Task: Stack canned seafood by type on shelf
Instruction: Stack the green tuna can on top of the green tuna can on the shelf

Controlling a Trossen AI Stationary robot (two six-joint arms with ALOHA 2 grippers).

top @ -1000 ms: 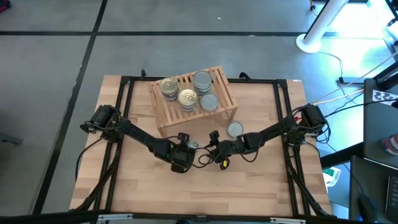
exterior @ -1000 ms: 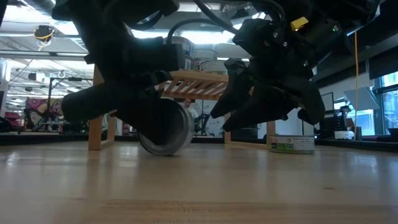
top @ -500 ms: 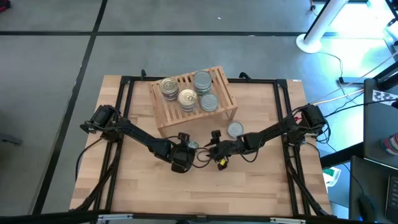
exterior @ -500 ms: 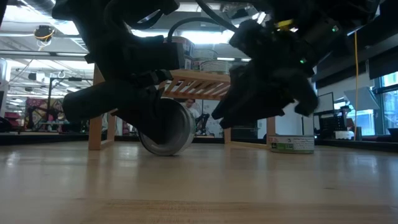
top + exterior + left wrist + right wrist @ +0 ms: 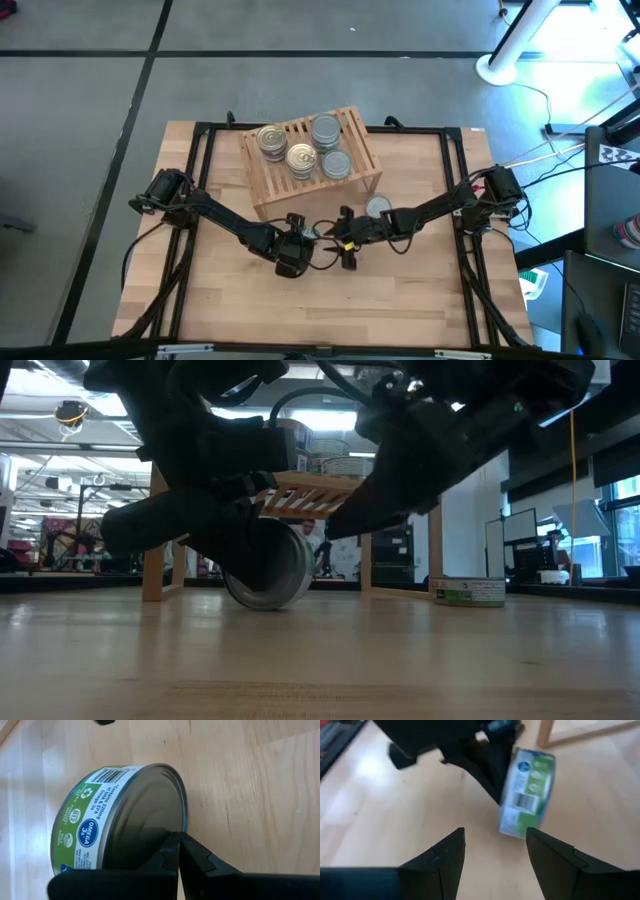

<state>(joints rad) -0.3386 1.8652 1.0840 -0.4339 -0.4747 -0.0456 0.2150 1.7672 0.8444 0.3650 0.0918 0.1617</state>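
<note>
From above, the left hand and the right hand meet at the table's middle, just in front of the wooden slatted shelf, which carries two gold-topped tin stacks and two silver-topped tin stacks; a lone silver-topped tin lies flat on the table just beyond the right arm. The low view shows a tin standing on its rim, pressed by the left hand's dark fingers against the table, its round axis level rather than upright; the right hand hangs just beside it, on the side of the tin's open face, while the flat green-labelled tin sits well apart. Behind the shelf legs the room shows ceiling lights, windows and clutter. In the left wrist view that hand's fingers lie together, tips meeting against the grey end of the green-labelled tin, propping it rather than gripping it. In the right wrist view the spread fingers stand apart and empty, and the tipped tin lies straight ahead between their lines, label side facing, with the left hand touching it from beyond. The right hand looks nearer to a usable grasp; the light wood table is smooth, so the tin may roll.
</note>
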